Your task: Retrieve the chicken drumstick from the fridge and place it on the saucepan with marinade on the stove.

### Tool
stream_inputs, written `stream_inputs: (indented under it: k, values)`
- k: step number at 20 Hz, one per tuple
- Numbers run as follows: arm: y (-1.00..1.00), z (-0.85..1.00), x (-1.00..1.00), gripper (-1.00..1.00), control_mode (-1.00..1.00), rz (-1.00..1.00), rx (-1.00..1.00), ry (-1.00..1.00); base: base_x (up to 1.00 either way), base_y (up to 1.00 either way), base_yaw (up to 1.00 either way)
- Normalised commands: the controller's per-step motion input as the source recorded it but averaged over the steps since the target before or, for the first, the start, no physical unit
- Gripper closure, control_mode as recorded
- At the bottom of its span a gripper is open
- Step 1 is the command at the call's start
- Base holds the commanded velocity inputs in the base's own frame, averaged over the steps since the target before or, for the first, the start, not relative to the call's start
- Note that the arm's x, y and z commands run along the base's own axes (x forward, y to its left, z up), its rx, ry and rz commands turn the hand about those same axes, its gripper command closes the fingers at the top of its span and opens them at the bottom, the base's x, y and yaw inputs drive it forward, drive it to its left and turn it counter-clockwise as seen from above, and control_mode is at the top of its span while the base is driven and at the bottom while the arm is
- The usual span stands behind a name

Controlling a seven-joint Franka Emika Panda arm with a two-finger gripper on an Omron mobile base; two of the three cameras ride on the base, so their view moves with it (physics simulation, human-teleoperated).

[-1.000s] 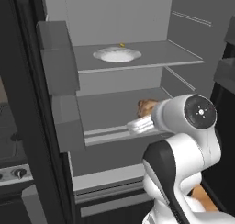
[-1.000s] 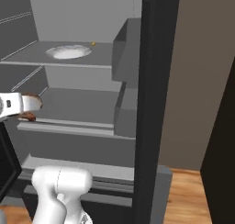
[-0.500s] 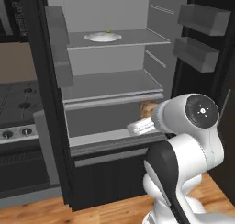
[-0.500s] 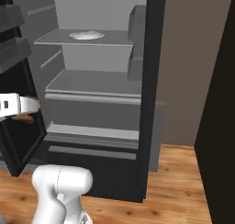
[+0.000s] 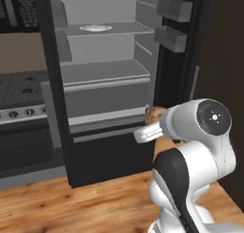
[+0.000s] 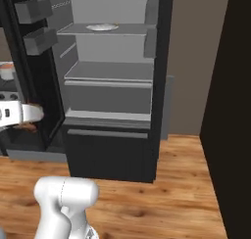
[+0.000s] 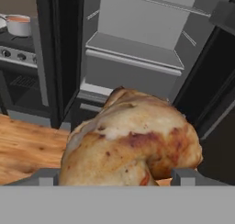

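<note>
Gripper around chicken drumstick

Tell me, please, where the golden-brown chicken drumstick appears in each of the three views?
Left base view: the golden-brown chicken drumstick peeks out right of centre, behind the white arm.
Right base view: a brown sliver at the left edge, under the white hand.
Hand view: large, bottom centre, between the fingertips.
Shared landmark: the open black fridge.

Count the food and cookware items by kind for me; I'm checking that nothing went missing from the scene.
Chicken drumstick: 1, held in the pincer
White plate: 1, on the fridge's upper shelf
Saucepan with marinade: 1, on the stove
Total: 3
</note>
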Motion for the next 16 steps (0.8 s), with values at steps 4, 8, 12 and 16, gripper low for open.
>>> stream_inputs:
  k: [4, 8, 12, 16]
  values:
    - [0.0, 0.0, 0.0, 1.0, 1.0, 0.0, 0.0, 0.0, -0.36, 1.0, -0.22]
    - [0.0, 0.0, 0.0, 1.0, 1.0, 0.0, 0.0, 0.0, -0.33, 1.0, -0.29]
    - [0.0, 0.0, 0.0, 1.0, 1.0, 0.0, 0.0, 0.0, -0.31, 1.0, -0.26]
    - [0.0, 0.0, 0.0, 1.0, 1.0, 0.0, 0.0, 0.0, -0.23, 1.0, -0.23]
